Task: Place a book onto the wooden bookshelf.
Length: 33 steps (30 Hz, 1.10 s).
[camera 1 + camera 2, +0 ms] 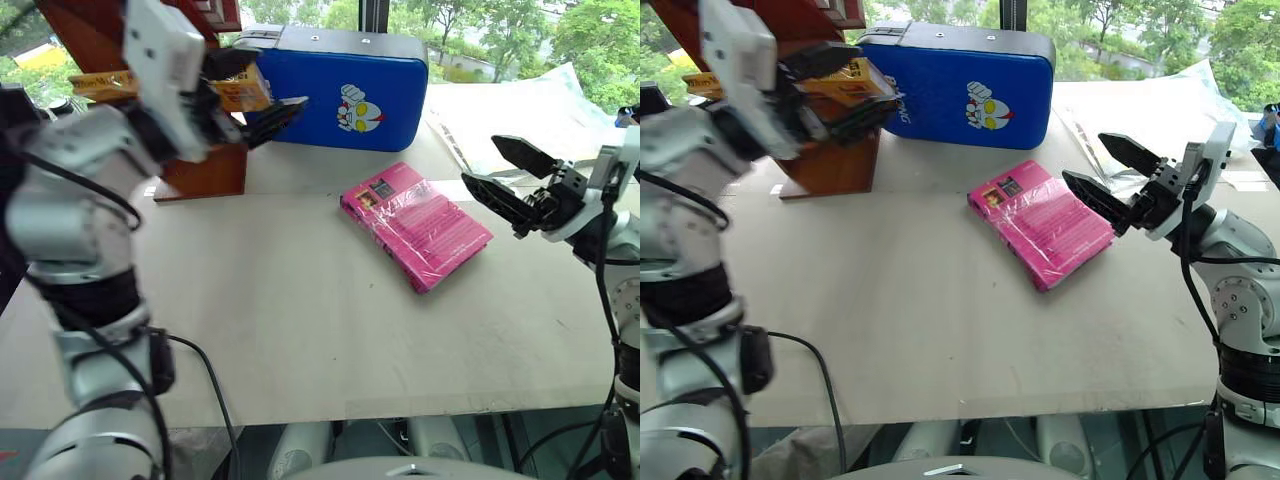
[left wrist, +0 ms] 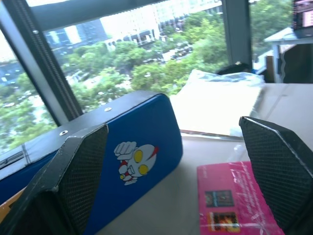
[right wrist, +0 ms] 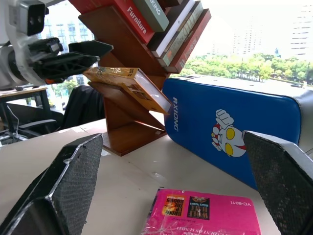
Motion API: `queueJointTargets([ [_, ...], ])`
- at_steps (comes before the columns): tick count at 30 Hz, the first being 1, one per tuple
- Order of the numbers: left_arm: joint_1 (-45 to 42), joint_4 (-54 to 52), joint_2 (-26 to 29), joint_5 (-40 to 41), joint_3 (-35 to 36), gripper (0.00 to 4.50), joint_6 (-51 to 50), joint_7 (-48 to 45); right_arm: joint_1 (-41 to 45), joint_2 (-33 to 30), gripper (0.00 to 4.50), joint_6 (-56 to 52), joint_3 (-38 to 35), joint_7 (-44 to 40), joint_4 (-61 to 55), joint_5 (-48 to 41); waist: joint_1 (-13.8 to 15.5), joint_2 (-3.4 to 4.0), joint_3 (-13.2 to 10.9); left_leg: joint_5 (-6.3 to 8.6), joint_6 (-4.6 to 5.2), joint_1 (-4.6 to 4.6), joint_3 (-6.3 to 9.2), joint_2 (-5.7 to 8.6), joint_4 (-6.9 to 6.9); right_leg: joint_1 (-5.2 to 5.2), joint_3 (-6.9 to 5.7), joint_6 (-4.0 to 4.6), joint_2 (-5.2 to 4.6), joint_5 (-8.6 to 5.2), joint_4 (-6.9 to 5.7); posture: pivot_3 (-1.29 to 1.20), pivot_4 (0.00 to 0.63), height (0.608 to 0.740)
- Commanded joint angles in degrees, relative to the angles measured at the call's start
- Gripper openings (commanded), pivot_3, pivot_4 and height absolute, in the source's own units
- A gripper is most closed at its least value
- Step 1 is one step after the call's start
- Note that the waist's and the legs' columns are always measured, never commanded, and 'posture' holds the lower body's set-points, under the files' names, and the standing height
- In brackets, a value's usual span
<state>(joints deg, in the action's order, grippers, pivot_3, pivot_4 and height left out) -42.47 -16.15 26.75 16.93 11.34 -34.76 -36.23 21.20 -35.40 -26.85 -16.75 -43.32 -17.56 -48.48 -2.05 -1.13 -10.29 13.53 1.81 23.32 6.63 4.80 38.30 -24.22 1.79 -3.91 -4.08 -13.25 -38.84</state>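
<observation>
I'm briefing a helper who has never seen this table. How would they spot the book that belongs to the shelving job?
Find the wooden bookshelf beside the blue padded case. On its lower slanted shelf lies the book, yellow-orange and wrapped in glossy plastic. Unlike the pink book lying flat on the table, it is already on the shelf, below the row of books higher up.

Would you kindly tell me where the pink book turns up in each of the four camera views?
Left eye view: pink book lies flat on the table, right of centre.
Right eye view: pink book lies near the centre.
Left wrist view: its corner shows low, beside that arm's fingers.
Right wrist view: its top edge shows low, between that arm's fingers.
Shared landmark: the blue case stands behind it.
</observation>
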Motion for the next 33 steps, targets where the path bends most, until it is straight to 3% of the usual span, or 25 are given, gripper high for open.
queueJointTargets([
  [1, 1.98, 2.2, -5.06, -5.92, -4.34, 4.42, 9.59, 8.42, 0.2, -0.84, 4.5, -0.02, -2.06, 0.32, -2.56, -1.26, 0.07, 0.0, 0.0, 0.0, 0.0, -0.06, -0.04, 0.01, -0.01, 0.04, 0.04, 0.0, -0.01, 0.0, -0.01, 0.0, 0.15, 0.74],
  [4, 0.55, 12.38, -13.05, -10.68, -5.17, 3.64, 18.27, 19.9, 0.38, -0.77, 4.5, -0.16, -2.23, 0.69, -2.6, -1.29, 0.39, -0.01, -0.01, 0.01, 0.0, -0.08, -0.07, 0.02, -0.03, 0.06, 0.05, 0.0, 0.03, 0.0, 0.01, 0.0, 0.15, 0.74],
  [7, -0.24, 21.03, -13.26, -23.48, -9.26, 2.57, 32.75, 33.12, 0.54, -0.59, 4.5, -0.04, -2.21, 1.14, -2.96, -1.3, 1.58, 0.02, 0.01, 0.02, 0.01, -0.35, -0.11, 0.02, -0.09, 0.34, 0.08, 0.0, 0.02, -0.01, 0.1, 0.0, 0.15, 0.74],
  [10, -4.37, 32.87, -13.86, -23.14, -10.52, 1.28, 36.86, 32.03, 0.55, -0.17, 4.5, 0.26, -2.3, 1.75, -3.17, -1.52, 1.87, 0.02, 0.01, 0.02, 0.02, -0.45, -0.08, 0.03, -0.11, 0.54, 0.02, -0.01, 0.04, 0.0, 0.28, 0.0, 0.15, 0.74],
  [20, -21.03, 65.32, -17.42, -22.11, -8.47, 1.28, 55.3, 37.57, 0.04, 0.23, 4.5, 0.67, -2.27, 2.77, -4.5, -1.22, 2.71, 0.01, 0.01, 0.02, 0.02, -0.23, -0.06, 0.08, -0.11, 0.5, -0.1, -0.08, 0.03, 0.04, 0.57, 0.0, 0.15, 0.74],
  [21, -22.23, 67.31, -17.43, -22.15, -7.96, 1.02, 56.2, 39.31, -0.03, 0.2, 4.5, 0.69, -2.31, 2.84, -4.61, -1.22, 2.67, 0.01, 0.01, 0.02, 0.03, -0.21, -0.06, 0.08, -0.13, 0.49, -0.1, -0.11, 0.04, 0.05, 0.62, 0.0, 0.15, 0.74],
  [24, -23.88, 70.9, -16.83, -22.76, -7.39, 0.03, 58.2, 43.77, -0.13, 0.12, 4.5, 0.64, -2.44, 3.02, -4.82, -1.3, 2.64, 0.0, 0.0, 0.02, 0.03, -0.21, -0.05, 0.08, -0.19, 0.48, -0.1, -0.12, 0.04, 0.06, 0.66, 0.0, 0.15, 0.74],
  [33, -22.46, 72.67, -14.99, -23.59, -7.06, 0.03, 59.72, 50.76, 0.12, -0.13, 4.5, 0.64, -2.54, 2.78, -4.27, -1.28, 2.75, 0.0, 0.0, 0.02, 0.03, -0.16, -0.01, 0.08, -0.21, 0.48, -0.14, -0.18, 0.05, 0.1, 0.74, 0.0, 0.15, 0.74],
])
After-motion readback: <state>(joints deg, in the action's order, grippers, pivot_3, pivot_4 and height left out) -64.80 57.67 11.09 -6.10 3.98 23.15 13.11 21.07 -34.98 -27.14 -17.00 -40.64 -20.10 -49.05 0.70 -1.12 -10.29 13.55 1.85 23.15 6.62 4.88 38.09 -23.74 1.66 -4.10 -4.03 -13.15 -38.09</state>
